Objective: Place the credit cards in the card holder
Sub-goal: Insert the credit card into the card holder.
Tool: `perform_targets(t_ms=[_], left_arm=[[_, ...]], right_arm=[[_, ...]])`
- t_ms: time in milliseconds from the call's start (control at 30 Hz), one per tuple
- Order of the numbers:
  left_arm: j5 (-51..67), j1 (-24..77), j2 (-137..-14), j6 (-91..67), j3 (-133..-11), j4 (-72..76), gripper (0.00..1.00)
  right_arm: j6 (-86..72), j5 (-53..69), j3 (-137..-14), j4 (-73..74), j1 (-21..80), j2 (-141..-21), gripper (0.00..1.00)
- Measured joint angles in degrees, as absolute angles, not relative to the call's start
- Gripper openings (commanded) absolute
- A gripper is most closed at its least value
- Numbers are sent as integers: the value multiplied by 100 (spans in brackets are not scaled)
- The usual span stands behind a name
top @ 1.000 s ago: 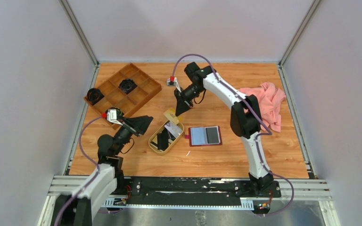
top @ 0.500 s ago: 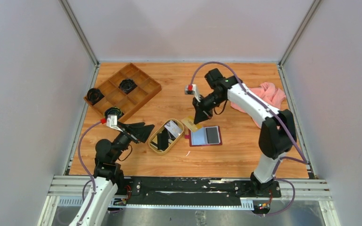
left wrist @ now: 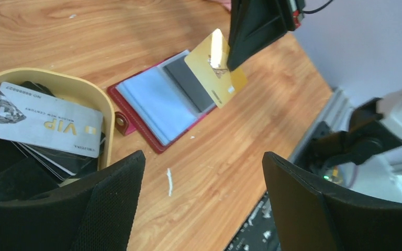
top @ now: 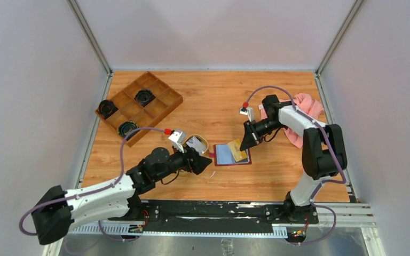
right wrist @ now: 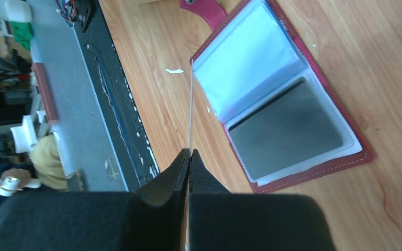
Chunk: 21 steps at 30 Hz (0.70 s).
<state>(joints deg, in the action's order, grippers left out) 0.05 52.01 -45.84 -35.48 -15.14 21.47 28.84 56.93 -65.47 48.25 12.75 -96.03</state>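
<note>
At the right end effector (right wrist: pixel 189 151): the jaws are pressed together on one long edge of a gold credit card (left wrist: pixel 215 68), which is pinched there and seen edge-on from the wrist.
Below the gold credit card: the card holder (left wrist: pixel 157 104) is laid open and flat, dark red cover down and pale blue clear sleeves up. The card is held tilted over the half with the dark pocket; whether its lower corner touches the sleeve cannot be told.
In the card holder: a dark grey card (right wrist: pixel 285 133) is seen in one pocket, and the snap tab (left wrist: pixel 120 121) is pointed toward the tray.
At the left end effector (top: pixel 205 164): the fingers are spread wide and nothing is held between them. It is held low at the near end of the tray and aimed toward the card holder.
In the oval wooden tray (left wrist: pixel 73 82): a silver VIP card (left wrist: pixel 42 120) is laid on top of several dark cards (left wrist: pixel 57 159). The tray is set just left of the card holder.
On the bench (top: pixel 219 96): a small white scrap (left wrist: pixel 169 180) is seen in front of the card holder.
At the far left: a compartmented wooden box (top: pixel 165 101) is placed, with black round parts (top: pixel 144 97) in it.
At the far right: a pink cloth (top: pixel 307 109) is bunched behind the right arm.
</note>
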Motion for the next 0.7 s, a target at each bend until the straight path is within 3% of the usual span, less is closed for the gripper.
perform_targets(t_ms=[333, 500, 700], left_arm=[[-1199, 5721, -6978, -3142, -2569, 2423, 72], [-1345, 5725, -7782, -2915, -2932, 2620, 65], [-1422, 5728, -8368, -2707, -3275, 2792, 62]], right_arm=[[2491, 5889, -6512, 4724, 891, -10530, 0], [2342, 5892, -6512, 4700, 733, -10840, 0], [2182, 5894, -6514, 4652, 733, -11034, 0]])
